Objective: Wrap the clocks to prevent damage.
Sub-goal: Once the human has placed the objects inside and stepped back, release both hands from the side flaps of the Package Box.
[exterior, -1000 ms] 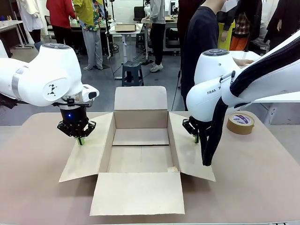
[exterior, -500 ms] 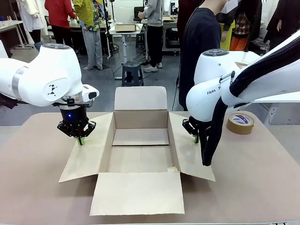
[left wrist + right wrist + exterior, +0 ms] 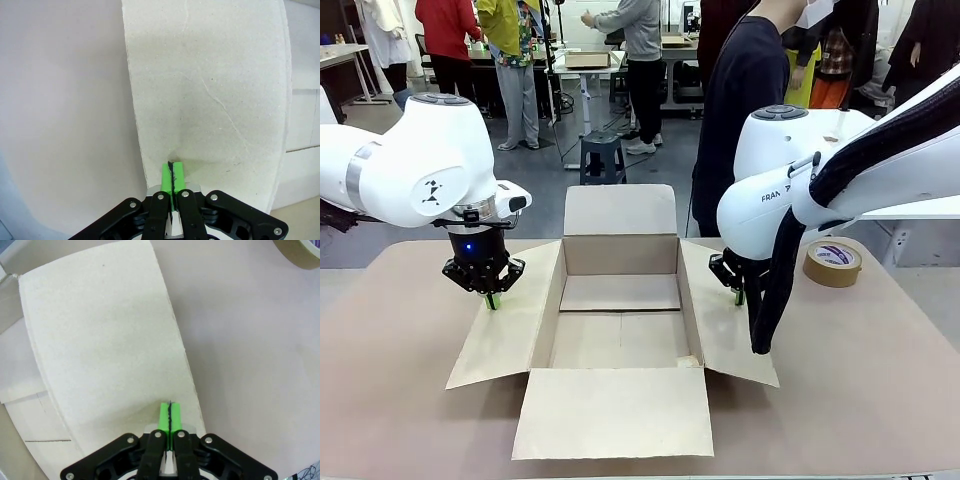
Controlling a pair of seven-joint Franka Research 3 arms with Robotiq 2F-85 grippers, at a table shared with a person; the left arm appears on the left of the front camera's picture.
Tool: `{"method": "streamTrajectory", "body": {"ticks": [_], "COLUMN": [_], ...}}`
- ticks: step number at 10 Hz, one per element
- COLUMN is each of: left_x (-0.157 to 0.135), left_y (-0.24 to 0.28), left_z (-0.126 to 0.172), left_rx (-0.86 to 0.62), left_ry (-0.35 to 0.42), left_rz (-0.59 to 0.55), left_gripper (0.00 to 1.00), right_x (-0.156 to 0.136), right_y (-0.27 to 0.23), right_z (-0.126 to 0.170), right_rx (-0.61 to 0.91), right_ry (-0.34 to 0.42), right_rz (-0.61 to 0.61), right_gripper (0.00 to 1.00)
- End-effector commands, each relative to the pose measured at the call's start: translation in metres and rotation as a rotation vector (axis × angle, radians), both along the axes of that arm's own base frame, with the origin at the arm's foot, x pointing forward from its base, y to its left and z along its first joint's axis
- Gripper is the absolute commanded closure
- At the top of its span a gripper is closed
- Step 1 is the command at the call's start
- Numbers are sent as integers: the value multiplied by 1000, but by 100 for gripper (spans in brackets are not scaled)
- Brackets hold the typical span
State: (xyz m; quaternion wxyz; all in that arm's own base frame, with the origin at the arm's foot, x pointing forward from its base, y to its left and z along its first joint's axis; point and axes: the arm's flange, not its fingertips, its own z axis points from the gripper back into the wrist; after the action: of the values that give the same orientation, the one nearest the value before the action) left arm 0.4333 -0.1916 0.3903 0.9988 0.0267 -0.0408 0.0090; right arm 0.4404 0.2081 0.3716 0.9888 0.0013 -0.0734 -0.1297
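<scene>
Tabletop first: your tan table (image 3: pixel 880 400) spans the whole front view, and a person (image 3: pixel 745 90) in a dark top stands at its far side.

At the middle of the table sits the open cardboard box (image 3: pixel 620 255), all four flaps folded outward. The far flap (image 3: pixel 620 208) stands up behind it, and the near flap (image 3: pixel 615 412) lies flat toward you. The left flap (image 3: pixel 505 330) and right flap (image 3: pixel 730 330) slope down to either side.

Your left arm (image 3: pixel 410 170) comes in from the left and points its wrist straight down over the left flap. Your right arm (image 3: pixel 790 190) does the same over the right flap, with a black cable sleeve hanging beside it.

On the left gripper (image 3: pixel 492 300) the green pads (image 3: pixel 166 177) are pressed flat against each other with nothing between them. Their tips sit on the left flap close to its outer edge, where the cardboard meets the table.

On the right gripper (image 3: pixel 740 297) the fingers (image 3: pixel 164 416) are likewise together and empty. Their tips rest on the right flap just inside its outer edge.

A roll of brown tape (image 3: pixel 833 262) lies flat on the table to the right of the box, apart from it and from the right gripper.
</scene>
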Motion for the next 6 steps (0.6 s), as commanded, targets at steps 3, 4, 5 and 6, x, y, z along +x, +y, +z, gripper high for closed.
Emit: {"method": "streamTrajectory", "body": {"ticks": [3,4,5,6], "left_x": [0,0,0,0], "left_y": [1,1,1,1], "left_z": [0,0,0,0], "left_rx": [15,15,15,15], "left_ry": [-1,-1,-1,-1], "left_rz": [-2,-2,-2,-2], "left_gripper": [100,100,100,100], "right_x": [0,0,0,0], "right_y": [0,0,0,0], "right_z": [-1,-1,-1,-1], "right_rx": [-23,-23,-23,-23], "right_ry": [-4,-4,-4,-4], "right_rz": [-12,-12,-12,-12], "right_gripper": [99,99,99,99]}}
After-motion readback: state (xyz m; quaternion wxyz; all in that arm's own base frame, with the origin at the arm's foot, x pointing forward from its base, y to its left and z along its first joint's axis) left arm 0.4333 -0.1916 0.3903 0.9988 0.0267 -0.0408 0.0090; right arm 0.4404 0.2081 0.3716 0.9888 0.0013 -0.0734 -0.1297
